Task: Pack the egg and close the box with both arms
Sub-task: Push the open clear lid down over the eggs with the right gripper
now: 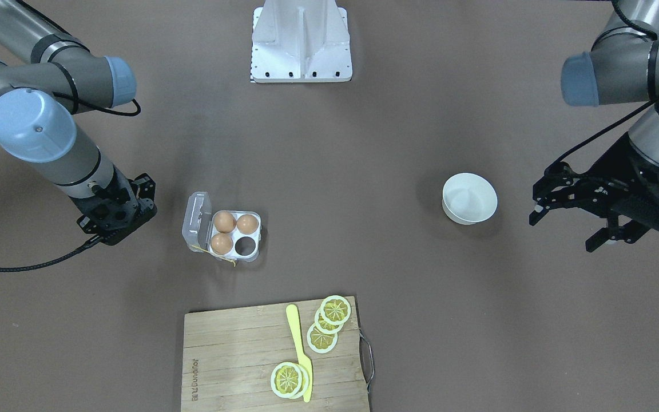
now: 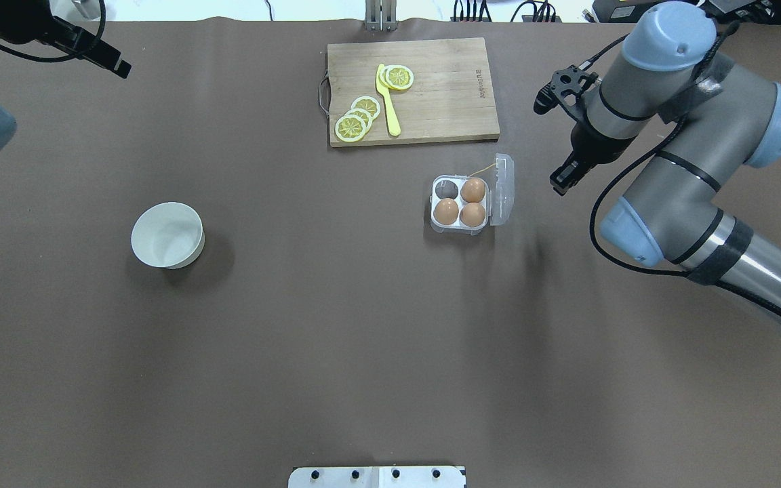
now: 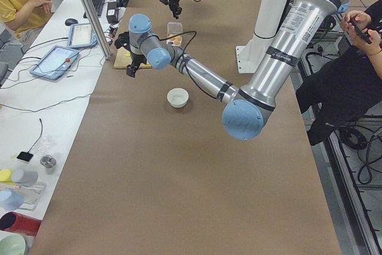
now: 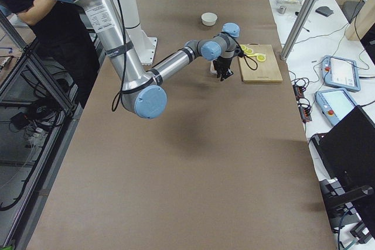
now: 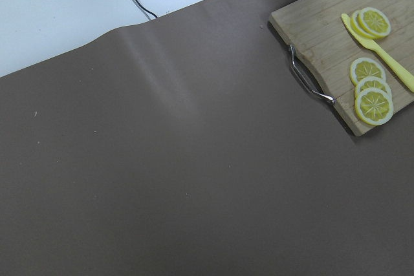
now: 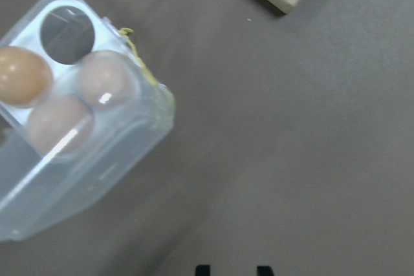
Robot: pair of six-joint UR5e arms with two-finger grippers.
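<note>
The clear box (image 1: 252, 252) stands with its lid (image 1: 195, 217) open. Three brown eggs (image 1: 225, 221) fill three cells and one cell (image 1: 244, 245) is empty; I cannot tell which of them is the egg. The box also shows in the overhead view (image 2: 455, 227) and in the right wrist view (image 6: 77, 179). My right gripper (image 2: 562, 179) hovers beside the lid, apart from it, its fingertips (image 6: 202, 269) close together and empty. My left gripper (image 1: 561, 233) is open and empty, far from the box, beyond the white bowl (image 1: 469, 197).
The bowl (image 2: 167, 235) looks empty. A wooden cutting board (image 2: 445, 95) with lemon slices (image 2: 356, 118) and a yellow knife (image 2: 388, 102) lies past the box. The robot's white base (image 1: 301, 46) is at the near edge. People stand at the table's sides.
</note>
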